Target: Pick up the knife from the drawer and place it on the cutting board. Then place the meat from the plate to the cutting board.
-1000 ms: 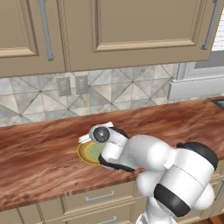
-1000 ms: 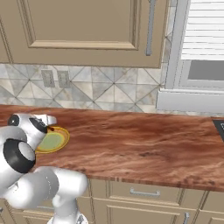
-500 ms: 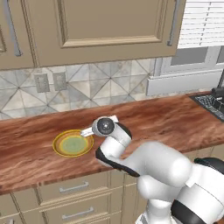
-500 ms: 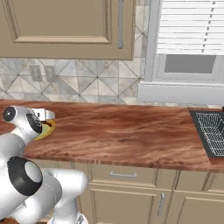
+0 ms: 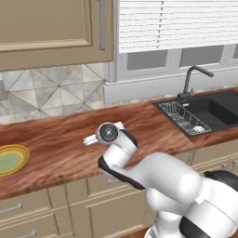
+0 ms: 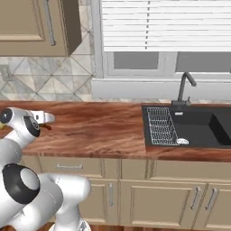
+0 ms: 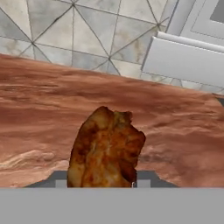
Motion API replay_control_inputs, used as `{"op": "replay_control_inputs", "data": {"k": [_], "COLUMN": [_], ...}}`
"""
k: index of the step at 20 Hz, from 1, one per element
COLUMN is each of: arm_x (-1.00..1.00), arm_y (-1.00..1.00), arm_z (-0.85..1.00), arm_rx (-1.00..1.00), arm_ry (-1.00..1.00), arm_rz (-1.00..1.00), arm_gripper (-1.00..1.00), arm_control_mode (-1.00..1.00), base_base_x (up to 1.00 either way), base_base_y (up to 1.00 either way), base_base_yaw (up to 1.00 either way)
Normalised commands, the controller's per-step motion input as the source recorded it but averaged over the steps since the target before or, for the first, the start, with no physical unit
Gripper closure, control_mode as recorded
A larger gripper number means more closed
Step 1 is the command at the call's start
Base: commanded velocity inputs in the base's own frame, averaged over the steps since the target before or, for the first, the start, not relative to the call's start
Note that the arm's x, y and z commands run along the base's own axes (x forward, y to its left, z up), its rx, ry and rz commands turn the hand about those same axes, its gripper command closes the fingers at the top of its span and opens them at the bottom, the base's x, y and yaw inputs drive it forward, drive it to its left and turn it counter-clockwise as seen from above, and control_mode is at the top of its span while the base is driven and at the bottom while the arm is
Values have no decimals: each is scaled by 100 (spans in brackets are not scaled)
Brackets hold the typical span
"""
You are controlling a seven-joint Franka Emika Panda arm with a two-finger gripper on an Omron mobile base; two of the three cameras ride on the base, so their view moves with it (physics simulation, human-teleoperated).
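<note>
Gripping the meat (image 7: 106,148) between its two fingers, the gripper (image 7: 105,181) carries the reddish-brown lump upright above the wooden counter (image 7: 39,105), clear of the surface; the piece stands in front of the hand's camera, so the jaws are closed on its lower part and the fingertips themselves are mostly hidden behind it. Holding it lifted this way seems meant to keep it from dragging along the counter while it travels toward the cutting board, which lies somewhere beyond these views. In the left base view the hand (image 5: 108,133) hovers over the counter's front half, and the yellow plate (image 5: 10,159) sits bare, well apart to its left, so the meat is off the plate and the second half of the task is under way. Compared with a moment ago, the whole scene has slid sideways: the base has driven along the counter, the plate that lay just beside the wrist has dropped back to the picture's edge, and a black sink (image 5: 214,109) with dish rack (image 5: 181,117) and faucet (image 5: 191,79) has come into sight.
</note>
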Motion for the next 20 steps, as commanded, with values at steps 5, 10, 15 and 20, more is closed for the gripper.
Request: {"op": "replay_control_inputs", "data": {"k": [5, 10, 15, 20], "arm_x": [0, 0, 0, 0], "arm_y": [0, 0, 0, 0], "arm_z": [0, 0, 0, 0], "arm_rx": [0, 0, 0, 0], "arm_ry": [0, 0, 0, 0], "arm_rz": [0, 0, 0, 0], "arm_gripper": [100, 100, 100, 100], "arm_control_mode": [100, 100, 100, 100], "base_base_x": [2, 13, 17, 25], "base_base_y": [-100, -100, -100, -100], "base_base_yaw": [-14, -14, -13, -15]}}
